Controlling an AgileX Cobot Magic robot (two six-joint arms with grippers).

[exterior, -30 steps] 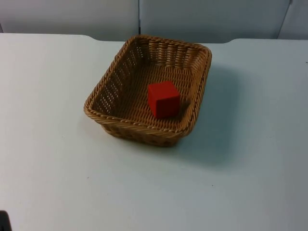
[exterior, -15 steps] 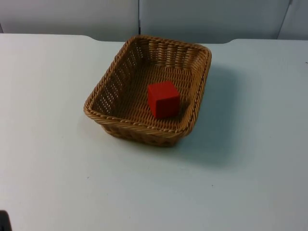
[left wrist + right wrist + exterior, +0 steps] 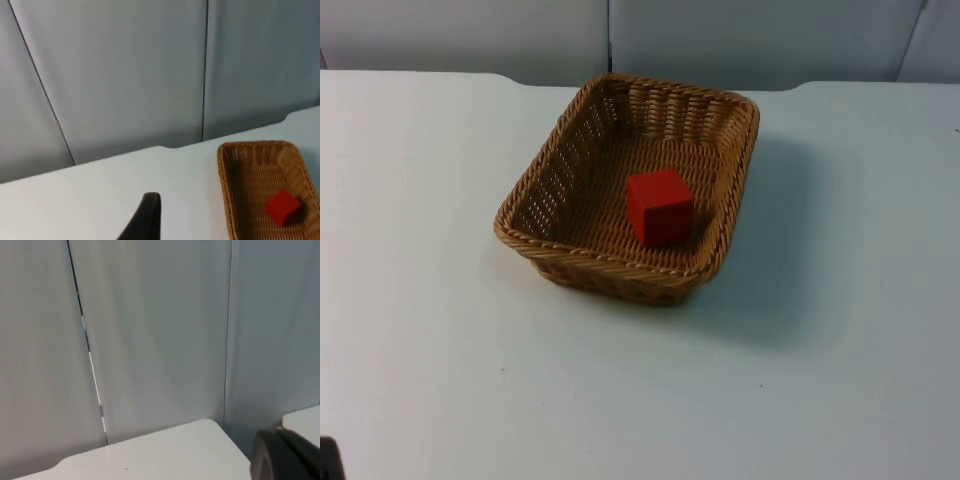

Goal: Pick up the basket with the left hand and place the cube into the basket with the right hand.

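Observation:
A brown wicker basket [image 3: 582,258] stands on the white table, a little left of the middle. A red cube [image 3: 660,206] lies inside it on the woven floor, close to the front right wall. In the left wrist view the basket [image 3: 226,190] and the cube [image 3: 281,207] in it lie well ahead of my left gripper [image 3: 146,220], which hangs clear of the basket over bare table. My right gripper [image 3: 284,456] is held up facing the grey partition wall, away from the basket. Both arms wait outside the top view, but for the tip of my left gripper.
The white table [image 3: 840,330] stretches wide to the left, right and front of the basket. The grey partition wall [image 3: 740,35] closes its far edge. The black tip of my left gripper shows at the near left corner of the top view.

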